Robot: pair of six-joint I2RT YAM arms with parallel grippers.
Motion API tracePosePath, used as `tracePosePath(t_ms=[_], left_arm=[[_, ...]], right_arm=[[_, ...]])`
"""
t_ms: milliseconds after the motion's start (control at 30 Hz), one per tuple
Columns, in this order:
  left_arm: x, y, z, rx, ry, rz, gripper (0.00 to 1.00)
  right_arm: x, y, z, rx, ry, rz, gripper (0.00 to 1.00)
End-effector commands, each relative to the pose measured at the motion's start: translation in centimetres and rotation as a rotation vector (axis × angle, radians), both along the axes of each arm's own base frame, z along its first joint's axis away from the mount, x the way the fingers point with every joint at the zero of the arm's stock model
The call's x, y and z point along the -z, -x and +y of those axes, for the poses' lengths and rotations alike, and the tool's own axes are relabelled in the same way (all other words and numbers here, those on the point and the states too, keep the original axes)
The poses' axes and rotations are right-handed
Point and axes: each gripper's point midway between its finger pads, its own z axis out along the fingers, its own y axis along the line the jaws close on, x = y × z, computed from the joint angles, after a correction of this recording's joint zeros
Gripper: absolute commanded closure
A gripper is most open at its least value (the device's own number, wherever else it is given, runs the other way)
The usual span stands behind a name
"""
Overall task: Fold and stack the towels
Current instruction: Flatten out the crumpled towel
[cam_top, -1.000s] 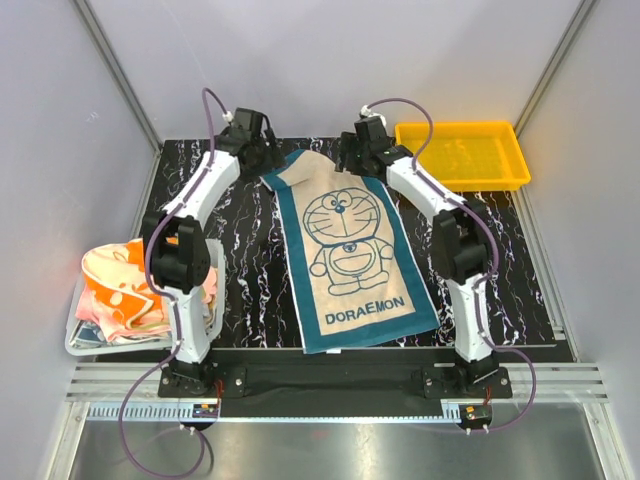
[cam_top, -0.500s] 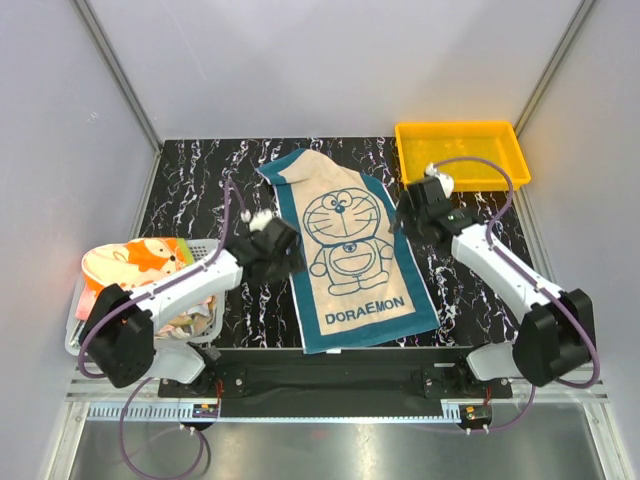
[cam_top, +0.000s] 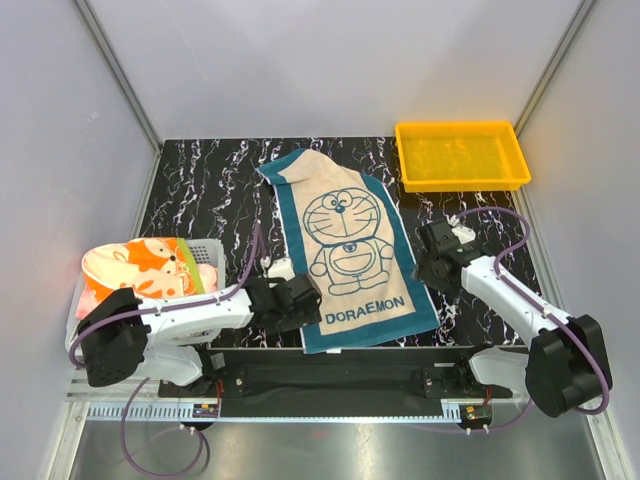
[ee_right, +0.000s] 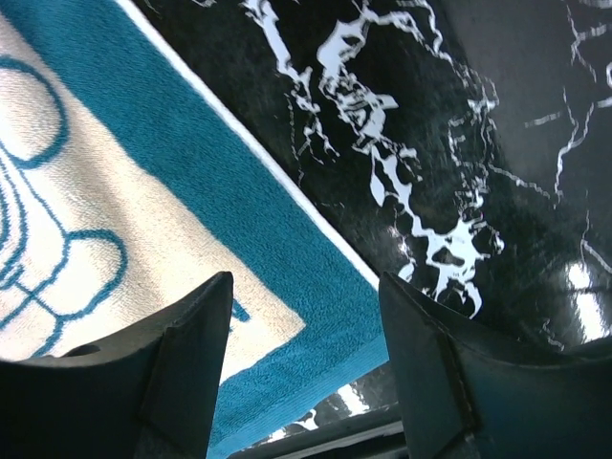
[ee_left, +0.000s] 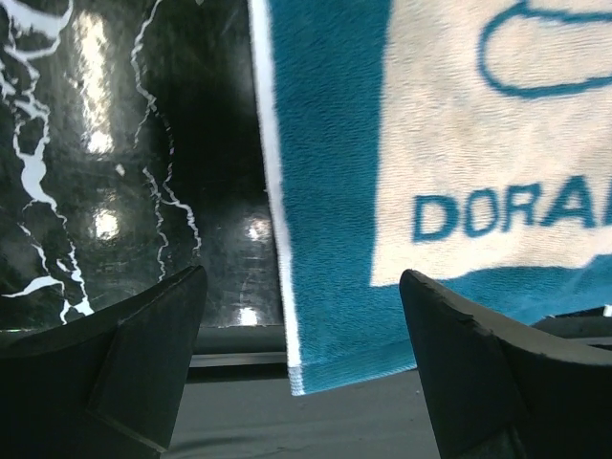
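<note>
Fingers, count: two pairs, one per arm. Neither pair pinches anything.

Far left: one basket (cam_top: pixel 207 252) at the left edge of the counter (cam_top: pixel 200 190), heaped with towels. One orange-and-cream towel (cam_top: pixel 140 265) lies on top. Paler cloth shows under it. The number in the heap cannot be told.

Left fingers (ee_left: pixel 124 354): spread wide, empty, low at the near-left corner of the teal towel (cam_top: pixel 350 250). In the wrist view the towel's left edge, with its white hem, runs between the two fingers. Whether they touch the cloth cannot be told.

Centre: one teal towel, laid out flat on the counter, long side running away from the arms, slightly slanted. It has one cream panel, one cartoon cat and one word, DORAEMON, along the near end. The far-left corner is rumpled. The near end reaches the counter's front edge.

Right fingers (ee_right: pixel 163 382): spread, empty, low at the towel's near-right corner. In the wrist view the towel's right edge crosses between them, with cloth on one side and bare counter on the other.

Far right: one yellow tray (cam_top: pixel 462 184) at the counter's far-right corner. It sits near the towel's far end, with a strip of counter between.
</note>
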Motion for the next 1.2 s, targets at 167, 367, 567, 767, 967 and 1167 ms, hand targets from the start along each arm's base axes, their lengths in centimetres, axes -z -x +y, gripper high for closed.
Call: tracePosePath(t_ms=[167, 367, 567, 767, 967, 1167], left_arm=[[1.5, 1.1, -1.5, 0.002, 0.038, 0.026, 0.12], [2.9, 1.6, -2.9, 0.036, 0.074, 0.046, 0.17], [3.2, 1.4, -2.9, 0.038, 0.063, 0.04, 0.42], [2.5, 1.2, -2.4, 0.035, 0.051, 0.02, 0.91], [0.9, 0.8, -0.7, 0.012, 0.013, -0.018, 1.0], [-1.1, 1.2, 3.3, -0.046, 0.005, -0.015, 1.0]], right_arm=[[2.9, 3.1, -0.5, 0.155, -0.032, 0.111, 0.32], [4.0, 4.2, 0.0, 0.194, -0.076, 0.148, 0.39], [4.6, 4.4, 0.4, 0.182, -0.082, 0.184, 0.45], [5.1, 4.0, 1.0, 0.13, -0.085, 0.215, 0.66], [5.7, 3.6, 1.9, 0.075, -0.102, 0.256, 1.0], [4.6, 4.4, 4.5, 0.019, -0.234, 0.283, 1.0]])
